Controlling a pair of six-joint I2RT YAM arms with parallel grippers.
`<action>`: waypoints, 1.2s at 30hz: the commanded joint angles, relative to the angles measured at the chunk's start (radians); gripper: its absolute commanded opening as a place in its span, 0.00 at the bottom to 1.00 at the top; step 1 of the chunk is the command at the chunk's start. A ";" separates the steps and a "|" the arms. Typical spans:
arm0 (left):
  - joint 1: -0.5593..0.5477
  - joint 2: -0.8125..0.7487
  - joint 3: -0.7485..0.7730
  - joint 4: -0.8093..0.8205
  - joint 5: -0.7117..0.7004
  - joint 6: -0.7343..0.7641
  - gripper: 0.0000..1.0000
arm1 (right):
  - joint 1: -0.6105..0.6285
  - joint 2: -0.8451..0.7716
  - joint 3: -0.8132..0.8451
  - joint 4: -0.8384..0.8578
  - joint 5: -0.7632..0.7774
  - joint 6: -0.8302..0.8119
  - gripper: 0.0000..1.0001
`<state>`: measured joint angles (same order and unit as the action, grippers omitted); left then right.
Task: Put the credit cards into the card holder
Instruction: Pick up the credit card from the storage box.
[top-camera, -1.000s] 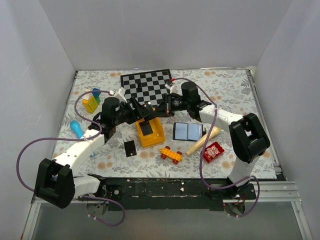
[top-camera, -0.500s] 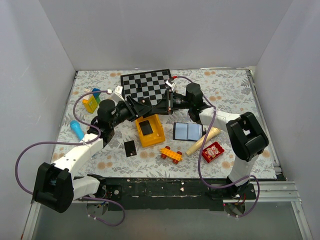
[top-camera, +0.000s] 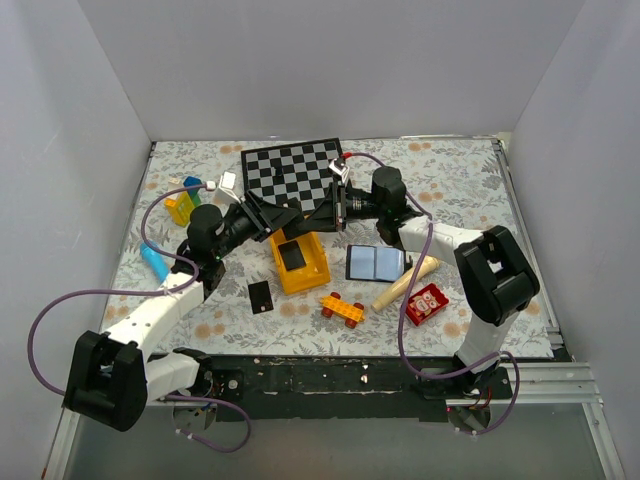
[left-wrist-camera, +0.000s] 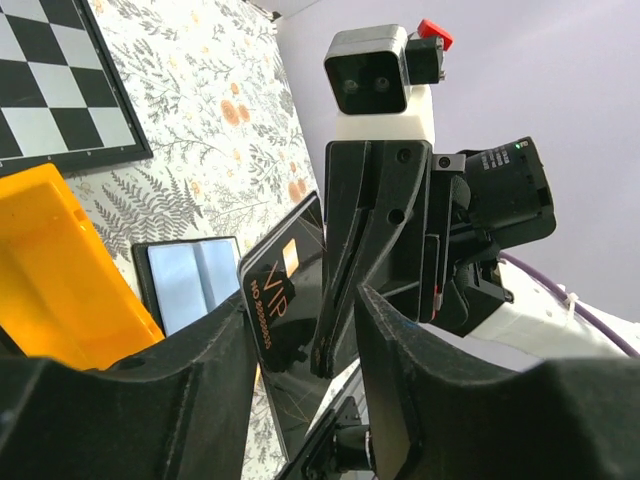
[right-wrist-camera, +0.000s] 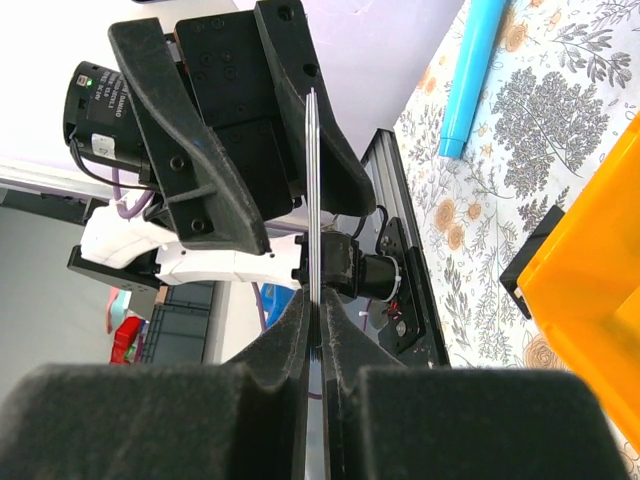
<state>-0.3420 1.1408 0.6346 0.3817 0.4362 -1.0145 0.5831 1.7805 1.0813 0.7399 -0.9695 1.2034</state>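
— Finish on the black credit card (left-wrist-camera: 285, 340)?
— Glossy, smooth plastic, orange print.
— Over the worktop (top-camera: 460, 180)?
— Matt floral cloth.
— The yellow bin (top-camera: 318, 265)?
— Shiny hard plastic. Pale bare wood for the cone (top-camera: 405, 283); smooth blue-grey sheen inside the card holder (top-camera: 375, 262).

The left arm (top-camera: 165, 300) and right arm (top-camera: 450, 240) meet mid-frame above the yellow bin (top-camera: 300, 262), blocking each other. The wallet (top-camera: 375, 262), stick (top-camera: 405, 282) and red box (top-camera: 427, 303) crowd the lower right. The mat's (top-camera: 460, 180) upper right lies bare.

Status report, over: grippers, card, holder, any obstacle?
Right gripper shut on thin black credit card. Left gripper open around it. Black folding card holder lies open, yellow plastic bin beside it.
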 joint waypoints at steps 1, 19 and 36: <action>0.008 -0.033 0.004 0.046 0.027 -0.015 0.36 | 0.003 -0.055 -0.015 0.032 -0.018 -0.015 0.01; 0.008 -0.026 -0.042 0.057 0.085 -0.006 0.00 | 0.004 -0.065 0.040 -0.214 0.012 -0.199 0.38; 0.052 0.054 -0.205 0.366 0.236 -0.202 0.00 | 0.020 -0.158 0.131 -0.703 0.187 -0.553 0.42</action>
<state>-0.3229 1.1511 0.4843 0.5701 0.6022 -1.1030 0.6006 1.6463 1.1900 0.0601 -0.8036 0.6884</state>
